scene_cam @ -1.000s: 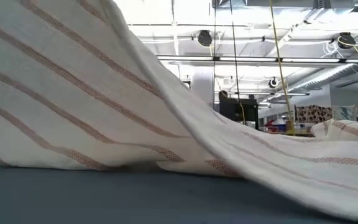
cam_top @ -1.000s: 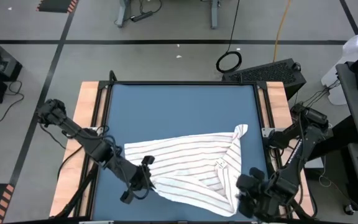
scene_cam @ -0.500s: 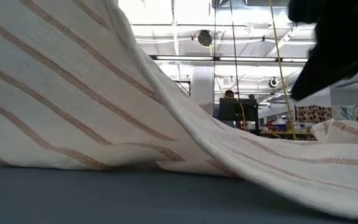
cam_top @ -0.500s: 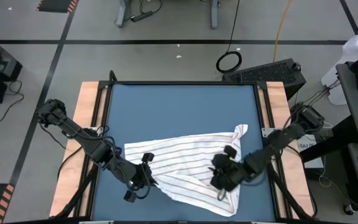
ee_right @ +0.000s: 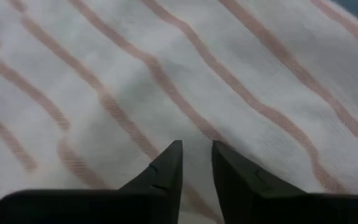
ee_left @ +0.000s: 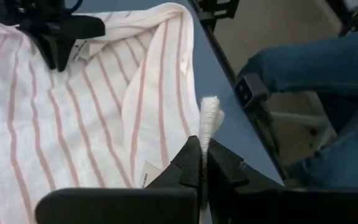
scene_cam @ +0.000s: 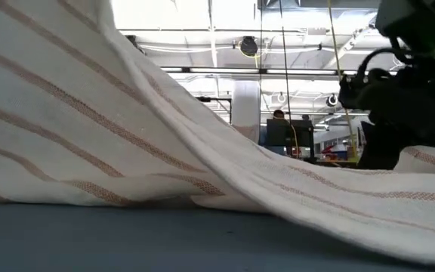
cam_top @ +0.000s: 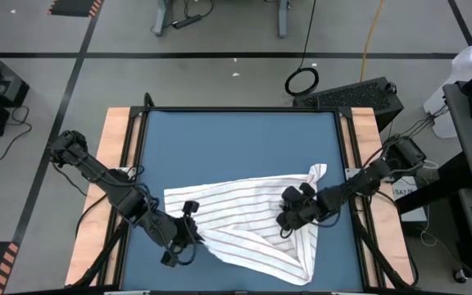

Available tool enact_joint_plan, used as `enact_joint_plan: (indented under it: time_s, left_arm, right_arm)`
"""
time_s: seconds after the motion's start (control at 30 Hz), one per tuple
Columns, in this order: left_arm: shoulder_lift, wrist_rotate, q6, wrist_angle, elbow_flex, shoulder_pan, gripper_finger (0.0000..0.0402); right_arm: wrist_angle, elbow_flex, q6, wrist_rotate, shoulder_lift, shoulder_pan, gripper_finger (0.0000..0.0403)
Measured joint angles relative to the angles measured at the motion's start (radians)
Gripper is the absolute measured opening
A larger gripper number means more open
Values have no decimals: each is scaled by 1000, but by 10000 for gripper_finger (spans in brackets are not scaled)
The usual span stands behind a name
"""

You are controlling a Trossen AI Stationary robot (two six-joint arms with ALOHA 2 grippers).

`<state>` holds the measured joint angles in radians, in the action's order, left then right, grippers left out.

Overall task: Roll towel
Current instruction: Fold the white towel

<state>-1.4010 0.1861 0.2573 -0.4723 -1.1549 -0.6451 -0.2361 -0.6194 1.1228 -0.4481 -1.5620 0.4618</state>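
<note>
Blue tabletop (cam_top: pixel 236 147) carries our thin, crumpled striped towel (cam_top: pixel 244 221) at lower centre. Our left gripper (ee_left: pixel 202 163) pinches its edge shut; the wrist view shows that. Right gripper (ee_right: pixel 196 163) presses the weave, fingers narrowly apart.

Pincer (ee_right: pixel 196 163) over striped towel (ee_right: pixel 166 74)

You are in a lab or workshop: grey taped floor (cam_top: pixel 220 74), exposed ceiling ducts (scene_cam: pixel 293 57), cluttered benches (scene_cam: pixel 384 143) behind.
</note>
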Motion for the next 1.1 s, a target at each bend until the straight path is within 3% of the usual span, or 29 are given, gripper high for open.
enact_joint_plan:
  time_s: [0.43,0.63,0.93,1.1]
  left_arm:
    - [0,43,104,-110,0,-4,11]
    - [0,54,115,-123,0,-4,11]
    - [0,262,120,-237,0,10,11]
    - [0,266,141,-252,0,19,11]
  right_arm:
    - [107,20,-170,33,-7,-126,61]
    - [4,-14,-219,53,-7,-169,61]
    - [-5,-15,-342,-22,-7,-337,61]
    - [-3,-15,-427,-25,-7,-444,61]
